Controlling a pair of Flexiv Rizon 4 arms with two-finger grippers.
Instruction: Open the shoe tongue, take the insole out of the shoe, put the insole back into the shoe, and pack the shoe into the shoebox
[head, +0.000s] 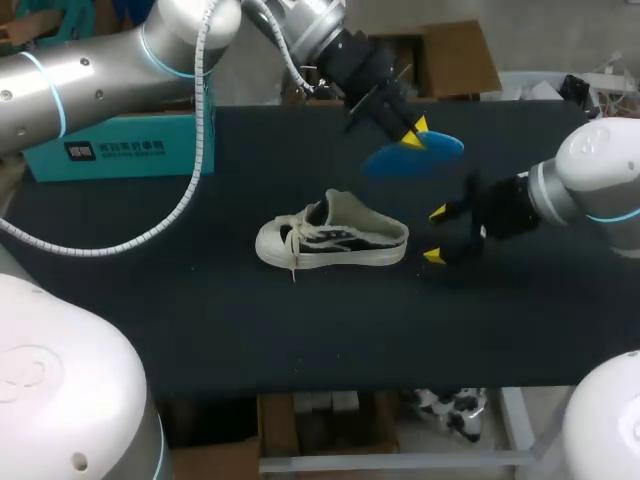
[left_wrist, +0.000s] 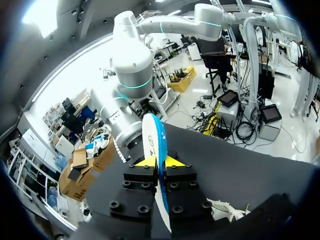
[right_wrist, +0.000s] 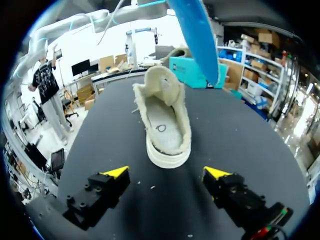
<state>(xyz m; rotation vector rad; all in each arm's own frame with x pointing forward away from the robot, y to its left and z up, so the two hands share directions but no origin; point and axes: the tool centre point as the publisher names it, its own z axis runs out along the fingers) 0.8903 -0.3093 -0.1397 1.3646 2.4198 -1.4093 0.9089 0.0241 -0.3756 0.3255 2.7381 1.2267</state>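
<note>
Left claw (head: 413, 133) clamped on insole (head: 385, 160), held above shoe (head: 335, 240) for reinsertion; right claw (head: 436, 235) apart behind heel, probably to brace.

Place: a robotics lab bench.
Table (head: 200, 320): a work surface under a plain black mat.
Left arm (head: 90, 85): silver, with a lit blue ring and a white cable hose, entering from 10 o'clock.
Right arm (head: 600, 170): the same build, entering from 3 o'clock.
Props: a lone sneaker (head: 335, 240) at the centre, a blue insole (head: 445, 145) at 1 o'clock and a teal shoebox (head: 110, 150) at 10 o'clock.
</note>
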